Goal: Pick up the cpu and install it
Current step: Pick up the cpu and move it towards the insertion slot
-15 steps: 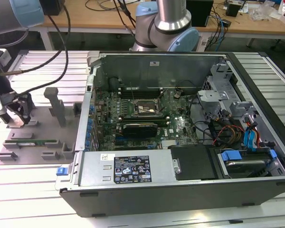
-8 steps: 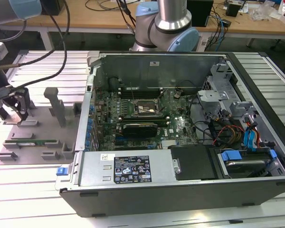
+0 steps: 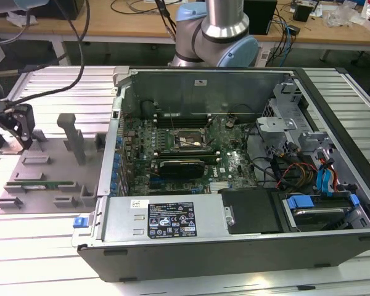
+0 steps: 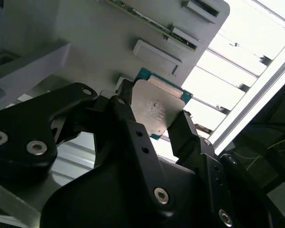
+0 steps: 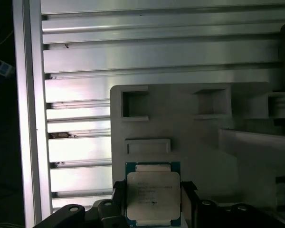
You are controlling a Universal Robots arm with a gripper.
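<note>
Grey plastic tray point(image 3: 49, 169) lies on the slatted aluminium table point(image 3: 61, 80), far on the exterior view's left. The gripper point(image 3: 21, 139) hangs over the tray's upper-left corner, well apart from the open computer case point(image 3: 234, 246). The processor socket point(image 3: 186, 140) sits mid-frame on the motherboard inside that case.

Second wrist view: the cpu point(image 4: 156, 111) is clamped between the two black fingers point(image 4: 185, 130), one on each opposite edge. Its silvery top plate faces the camera and a green rim shows around it. The tray is right behind the chip, with a green memory stick point(image 4: 142, 14) lying in a slot further along.

First wrist view: same chip, same grip, at the tray's near edge. It has cleared its seat.

Judgement: this is the pick-up step. The grasp is made and the install is not yet done. The move to the socket calls for a level chip and squaring its edges to the socket before any lowering.
</note>
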